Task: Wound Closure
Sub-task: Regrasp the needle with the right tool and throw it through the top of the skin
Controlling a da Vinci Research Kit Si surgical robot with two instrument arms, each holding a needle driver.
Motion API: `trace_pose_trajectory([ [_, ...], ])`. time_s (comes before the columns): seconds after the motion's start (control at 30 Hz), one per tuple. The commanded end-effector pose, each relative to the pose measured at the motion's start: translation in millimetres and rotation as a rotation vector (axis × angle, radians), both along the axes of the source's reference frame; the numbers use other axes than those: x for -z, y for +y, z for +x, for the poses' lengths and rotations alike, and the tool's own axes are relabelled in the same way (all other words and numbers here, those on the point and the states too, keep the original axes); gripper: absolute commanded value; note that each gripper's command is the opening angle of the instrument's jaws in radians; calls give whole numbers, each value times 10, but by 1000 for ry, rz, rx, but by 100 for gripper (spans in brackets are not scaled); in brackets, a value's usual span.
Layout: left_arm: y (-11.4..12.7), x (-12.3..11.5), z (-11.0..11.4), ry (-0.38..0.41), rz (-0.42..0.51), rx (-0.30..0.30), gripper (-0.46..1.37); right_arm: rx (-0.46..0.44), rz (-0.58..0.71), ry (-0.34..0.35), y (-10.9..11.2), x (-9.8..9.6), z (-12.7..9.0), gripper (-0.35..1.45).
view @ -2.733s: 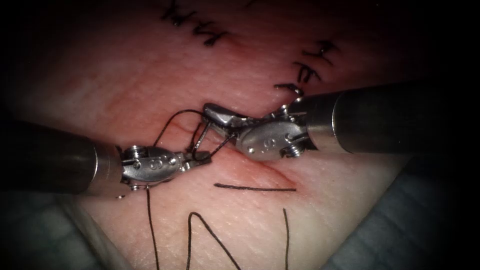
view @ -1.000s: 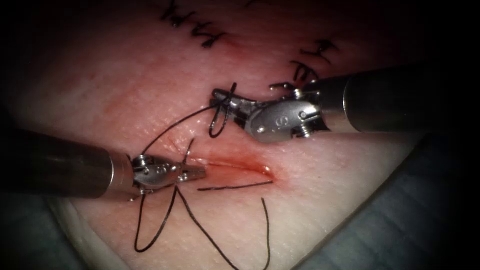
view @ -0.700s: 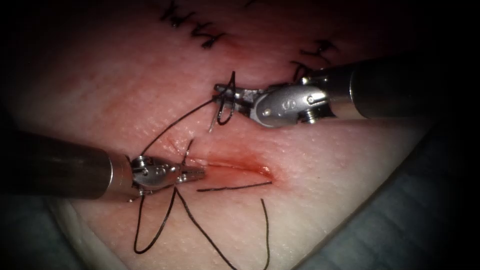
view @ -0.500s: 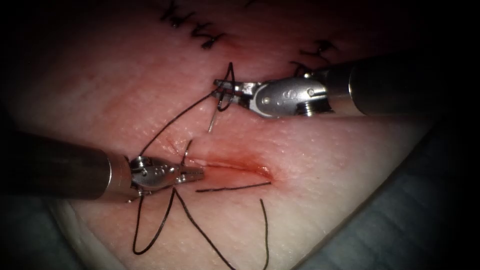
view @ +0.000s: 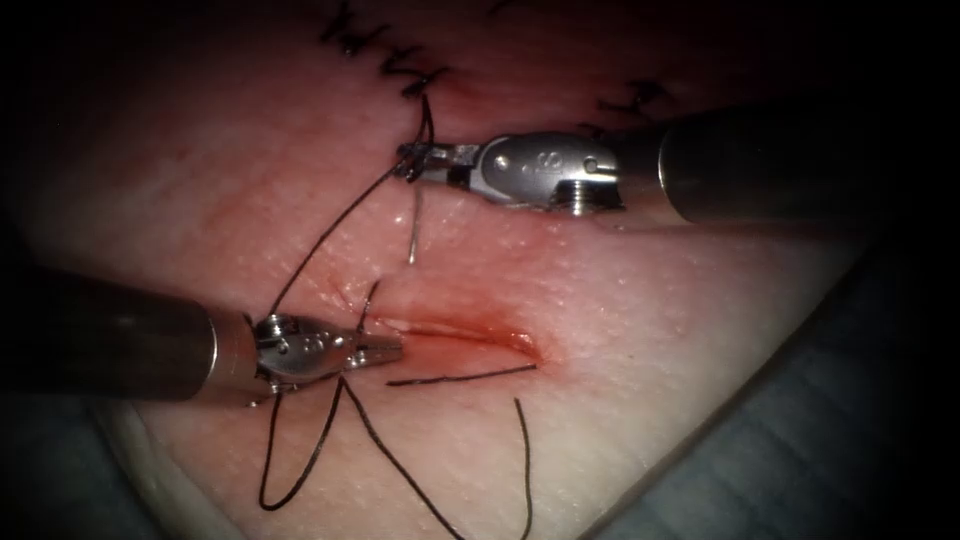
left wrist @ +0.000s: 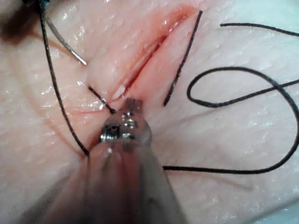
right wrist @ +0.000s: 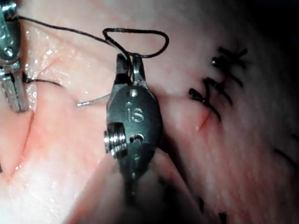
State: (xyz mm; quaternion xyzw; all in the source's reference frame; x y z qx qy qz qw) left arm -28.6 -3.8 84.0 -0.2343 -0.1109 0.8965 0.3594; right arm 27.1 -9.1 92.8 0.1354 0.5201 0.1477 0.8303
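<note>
Pink, glistening tissue (view: 620,330) lay under my tools, grey cloth (view: 800,450) at its near right edge. Nearest, loose thread (view: 300,470) looped over the surface, and my left tool (view: 385,347) sat at the left end of the cut (view: 470,332), its jaws clenched on a short thread end. The left wrist view showed the cut gaping beyond those jaws, red fluid (left wrist: 145,56) along it. Farther off, above the cut, my right tool (view: 415,163) gripped the needle (view: 413,225) near its thread end, point sunk in the tissue; the right wrist view showed a thread loop beyond its tip. Finished stitches (view: 390,55) lay beyond. Since earlier, the right tool had moved up and left.
</note>
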Motion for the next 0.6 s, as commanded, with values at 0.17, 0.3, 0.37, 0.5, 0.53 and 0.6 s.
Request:
trace_pose_trajectory([
  [0.17,1,-1,-1,-7,6,-4,-35,2,139,-32,1,-4,7,-35],
  [0.3,2,-2,-1,-7,6,-4,-35,-1,239,-33,2,-8,9,-35],
  [0.37,2,-2,-1,-7,6,-4,-35,-7,293,-37,0,-10,10,-35],
  [0.5,2,-2,-1,-8,6,-4,-35,-17,380,-56,-7,-16,11,-35],
  [0.53,2,-2,-1,-8,6,-4,-35,-20,402,-49,-8,-17,11,-35],
  [0.6,2,-2,-1,-8,6,-5,-35,-22,443,-36,-12,-20,11,-35],
])
